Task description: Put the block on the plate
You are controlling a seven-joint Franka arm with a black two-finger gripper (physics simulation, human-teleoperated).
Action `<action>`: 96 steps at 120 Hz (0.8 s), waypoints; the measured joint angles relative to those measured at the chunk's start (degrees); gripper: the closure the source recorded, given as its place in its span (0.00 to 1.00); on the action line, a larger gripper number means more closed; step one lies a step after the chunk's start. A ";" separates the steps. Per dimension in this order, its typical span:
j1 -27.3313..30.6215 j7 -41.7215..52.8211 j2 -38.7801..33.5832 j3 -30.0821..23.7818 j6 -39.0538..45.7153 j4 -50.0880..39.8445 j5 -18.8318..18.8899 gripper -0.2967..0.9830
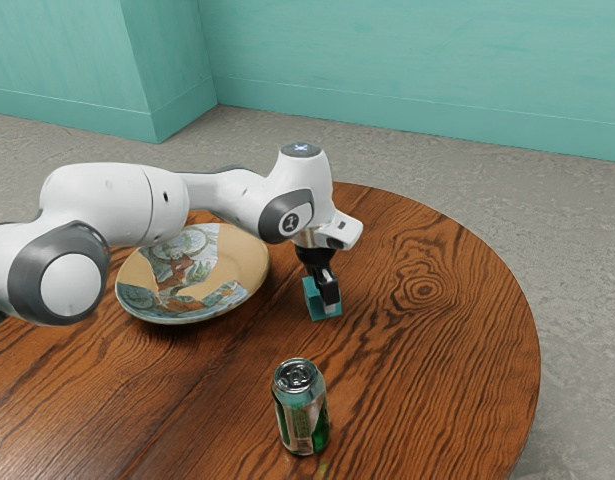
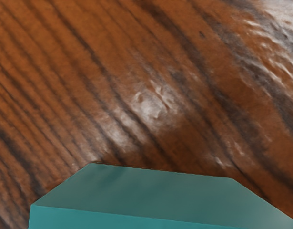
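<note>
Lifting the block [image 1: 324, 311] beside the plate [image 1: 197, 273] required a centred grip; whether the gripper [image 1: 326, 296] was closed could not be told.

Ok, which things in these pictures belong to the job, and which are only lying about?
For the job:
- block, to be placed
- plate, its destination
- gripper, at the block

Not for the job:
- can
- table, only the support
</note>
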 joint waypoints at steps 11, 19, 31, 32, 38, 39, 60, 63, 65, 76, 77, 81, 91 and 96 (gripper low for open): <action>0.03 -0.37 0.00 0.03 0.07 0.00 -0.07 0.41; 0.07 -0.61 0.00 0.04 0.11 0.00 -0.08 0.42; 0.12 -0.96 0.00 0.03 0.17 -0.01 -0.03 0.42; 0.11 -0.99 0.00 0.03 0.17 -0.01 -0.03 0.42; 0.10 -1.14 0.00 0.03 0.19 0.00 -0.01 0.42; 0.10 -1.17 0.00 0.03 0.20 0.00 -0.01 0.42; 0.09 -1.62 -0.04 0.04 0.24 0.00 0.01 0.42; 0.09 -1.67 -0.06 0.03 0.25 0.00 0.02 0.42; 0.09 -1.70 -0.07 0.03 0.25 0.00 0.02 0.42; 0.09 -1.89 -0.09 0.04 0.27 0.00 0.02 0.42; 0.09 -1.91 -0.09 0.04 0.27 0.00 0.02 0.42; 0.09 -1.97 -0.09 0.04 0.27 0.00 0.03 0.42; 0.09 -2.12 -0.18 0.04 0.29 0.00 0.12 0.43; 0.09 -2.18 -0.25 0.04 0.29 0.00 0.15 0.43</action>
